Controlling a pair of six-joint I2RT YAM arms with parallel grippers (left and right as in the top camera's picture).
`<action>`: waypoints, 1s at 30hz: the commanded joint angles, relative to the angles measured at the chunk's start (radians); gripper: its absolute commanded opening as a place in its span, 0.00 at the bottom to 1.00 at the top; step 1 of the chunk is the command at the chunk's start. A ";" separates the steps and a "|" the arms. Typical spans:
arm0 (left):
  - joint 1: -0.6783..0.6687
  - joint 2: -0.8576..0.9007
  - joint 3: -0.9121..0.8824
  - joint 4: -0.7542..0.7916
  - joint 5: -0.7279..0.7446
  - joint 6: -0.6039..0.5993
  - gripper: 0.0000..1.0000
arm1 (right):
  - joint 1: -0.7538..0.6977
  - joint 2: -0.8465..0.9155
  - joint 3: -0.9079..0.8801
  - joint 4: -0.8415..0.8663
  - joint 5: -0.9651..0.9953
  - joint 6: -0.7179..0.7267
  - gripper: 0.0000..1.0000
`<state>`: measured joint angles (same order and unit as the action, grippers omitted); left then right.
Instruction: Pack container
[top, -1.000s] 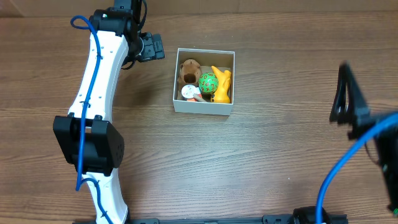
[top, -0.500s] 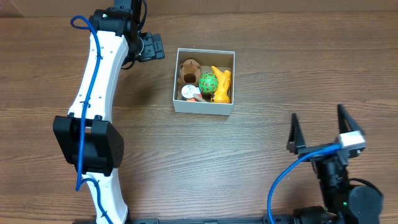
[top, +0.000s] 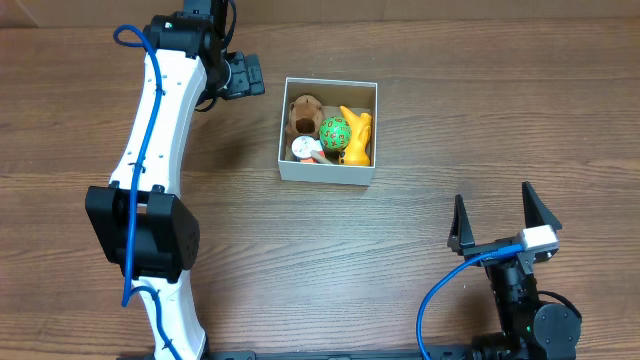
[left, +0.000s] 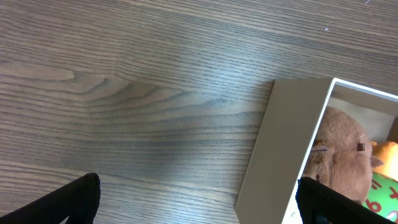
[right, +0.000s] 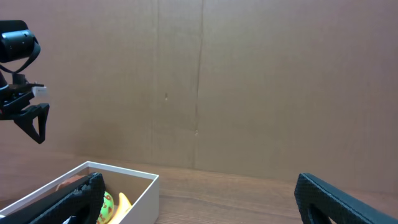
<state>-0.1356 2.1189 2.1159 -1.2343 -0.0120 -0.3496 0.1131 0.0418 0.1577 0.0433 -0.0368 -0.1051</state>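
The container (top: 327, 173) is a square white-walled box at the table's upper middle. It holds a brown plush toy (top: 304, 113), a green ball (top: 334, 132), a yellow toy (top: 357, 138) and a white and red piece (top: 305, 149). My left gripper (top: 243, 75) is open and empty just left of the box; its wrist view shows the box's wall (left: 283, 149) and the plush (left: 339, 152). My right gripper (top: 503, 225) is open and empty near the front right, well away from the box, whose near corner shows in its wrist view (right: 140, 193).
The table is brown wood. A brown cardboard wall (right: 205, 81) stands behind the table. The left arm's white link (top: 150, 150) stretches along the left side. A blue cable (top: 450, 290) loops by the right arm's base.
The right arm has pulled back from the right edge toward the front, ending near its base with the jaws open. The left arm and the box have not moved.
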 joint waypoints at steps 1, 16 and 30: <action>0.004 -0.016 0.003 0.001 0.002 -0.013 1.00 | 0.003 -0.035 -0.026 0.020 0.003 0.003 1.00; 0.004 -0.015 0.003 0.001 0.002 -0.013 1.00 | 0.003 -0.039 -0.119 0.075 0.010 0.040 1.00; 0.004 -0.015 0.003 0.001 0.002 -0.013 1.00 | 0.003 -0.039 -0.150 -0.056 0.029 0.117 1.00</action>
<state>-0.1356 2.1189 2.1159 -1.2343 -0.0124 -0.3496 0.1131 0.0139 0.0181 0.0059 -0.0200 -0.0021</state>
